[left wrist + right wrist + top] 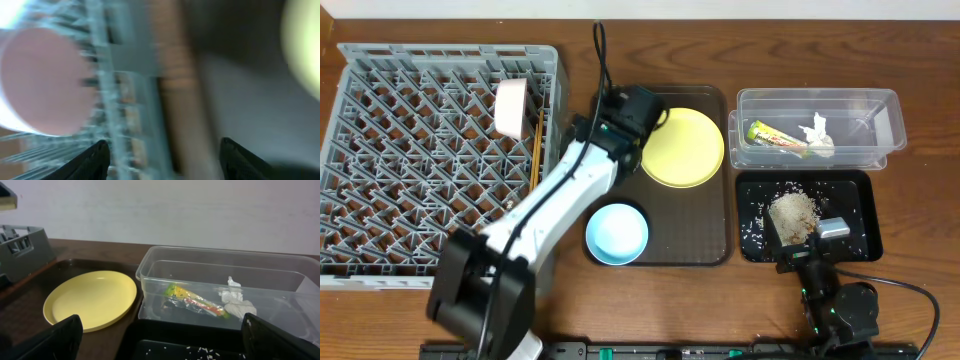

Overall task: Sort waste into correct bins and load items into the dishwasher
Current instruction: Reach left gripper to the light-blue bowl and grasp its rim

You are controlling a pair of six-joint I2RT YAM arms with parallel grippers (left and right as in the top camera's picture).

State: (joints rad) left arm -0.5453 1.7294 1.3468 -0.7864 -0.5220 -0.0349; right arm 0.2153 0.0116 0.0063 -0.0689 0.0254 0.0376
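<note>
Black-fingered right gripper (161, 325) spread wide, empty | just ahead: clear tub (210, 253) with wrapper (192, 299), tissue (236, 304) | ahead-left: yellow plate (90, 300) | left gripper (165, 150) spread wide, empty, view blurred | ahead-left of it: dish rack (115, 100), white bowl (42, 80)

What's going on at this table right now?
The left gripper, open and empty, is between the grey rack and the yellow plate. White bowl and chopsticks are in the rack; plate and blue bowl sit on the brown tray. Wrapper and tissue lie in the clear tub, rice scraps on the black tray. The right gripper is open.
</note>
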